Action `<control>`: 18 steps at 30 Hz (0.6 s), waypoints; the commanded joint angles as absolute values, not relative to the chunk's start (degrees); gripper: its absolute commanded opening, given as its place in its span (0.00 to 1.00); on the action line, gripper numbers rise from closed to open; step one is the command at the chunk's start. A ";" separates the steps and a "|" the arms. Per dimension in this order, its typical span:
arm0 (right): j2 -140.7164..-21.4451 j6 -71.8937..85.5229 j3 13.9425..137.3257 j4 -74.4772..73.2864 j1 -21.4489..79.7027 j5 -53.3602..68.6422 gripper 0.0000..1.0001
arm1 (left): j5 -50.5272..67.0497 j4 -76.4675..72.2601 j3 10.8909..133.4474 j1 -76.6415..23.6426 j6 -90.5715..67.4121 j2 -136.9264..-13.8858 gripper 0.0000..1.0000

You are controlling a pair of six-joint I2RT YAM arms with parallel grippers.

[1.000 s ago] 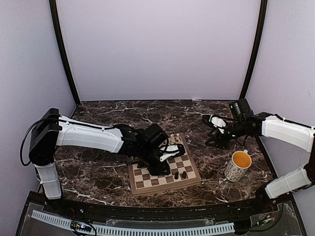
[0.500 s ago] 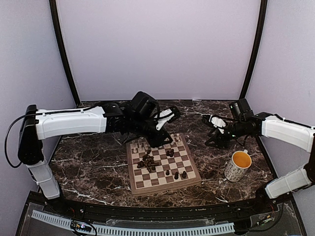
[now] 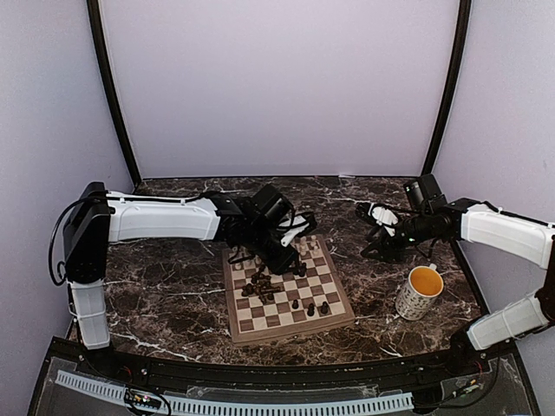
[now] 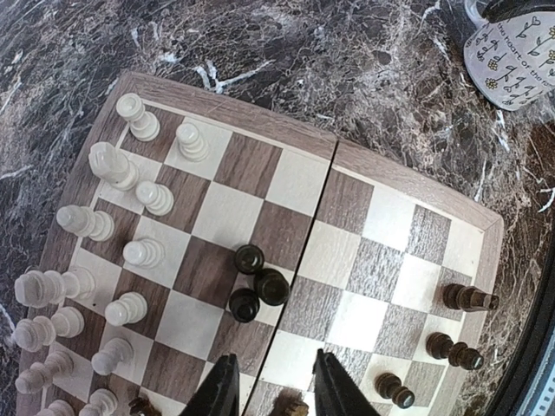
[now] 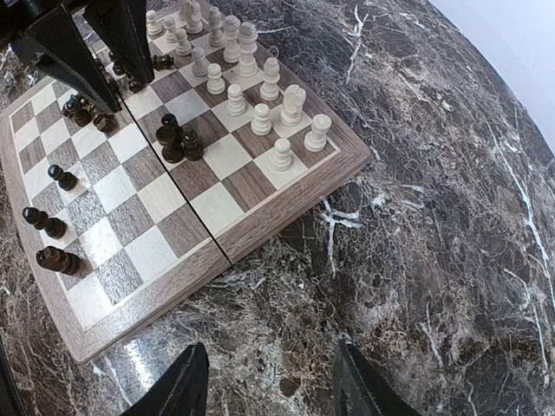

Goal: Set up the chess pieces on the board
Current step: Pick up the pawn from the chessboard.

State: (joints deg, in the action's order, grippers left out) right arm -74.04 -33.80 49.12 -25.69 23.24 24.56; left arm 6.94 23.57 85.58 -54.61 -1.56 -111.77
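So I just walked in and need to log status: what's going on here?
Chess setup is mid-way. The left gripper hovers open over the board, near a loose cluster of dark pieces. The cream pieces mostly stand in two rows along one edge. The right gripper is open over the table beside the board, holding nothing.

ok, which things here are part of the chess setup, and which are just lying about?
Job:
- chessboard
- cream pieces, grouped at one end of the board
- dark pieces, scattered mid-board and along the other end

Lying about:
- mug, on the table right of the board
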 commanded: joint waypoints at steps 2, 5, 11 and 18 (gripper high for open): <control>-74.22 -34.20 48.26 -24.69 23.12 24.61 0.50 | 7.08 23.92 87.59 -54.32 -2.27 -112.93 0.32; -74.18 -34.23 48.25 -24.65 23.07 24.62 0.50 | 6.50 23.54 88.06 -54.25 -2.03 -113.80 0.30; -74.07 -34.26 48.16 -24.60 23.15 24.35 0.50 | 6.01 23.51 89.16 -53.58 -1.80 -115.62 0.24; -74.00 -34.28 48.08 -24.61 23.08 24.24 0.50 | 5.73 22.53 89.50 -53.23 -1.92 -117.03 0.22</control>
State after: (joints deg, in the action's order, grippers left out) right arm -74.04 -33.87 48.73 -25.69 23.24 24.34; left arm 6.35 23.20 87.85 -53.76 -1.93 -116.71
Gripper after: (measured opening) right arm 0.502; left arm 0.230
